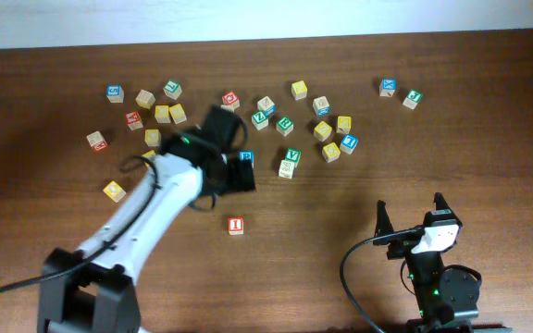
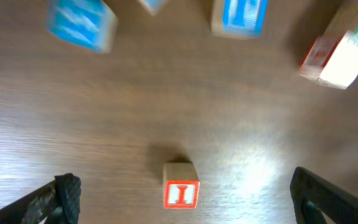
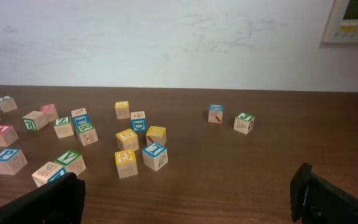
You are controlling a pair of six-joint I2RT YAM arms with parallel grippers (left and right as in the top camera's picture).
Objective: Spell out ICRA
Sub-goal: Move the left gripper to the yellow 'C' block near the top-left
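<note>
A wooden block with a red letter I [image 1: 236, 225] stands alone on the brown table, in front of the scattered blocks. In the left wrist view the I block [image 2: 181, 186] lies between and below my two fingers, apart from both. My left gripper [image 1: 232, 159] is open and empty, hovering just behind the I block. My right gripper [image 1: 410, 205] is open and empty at the front right, far from any block; its fingers frame bare table in the right wrist view [image 3: 185, 193]. I cannot read the other blocks' letters surely.
Several letter blocks [image 1: 285, 125] lie scattered across the back of the table, with two apart at the back right [image 1: 401, 92]. A blue-faced block [image 1: 245, 156] sits right by my left gripper. A yellow block [image 1: 114, 191] lies left of my left arm.
</note>
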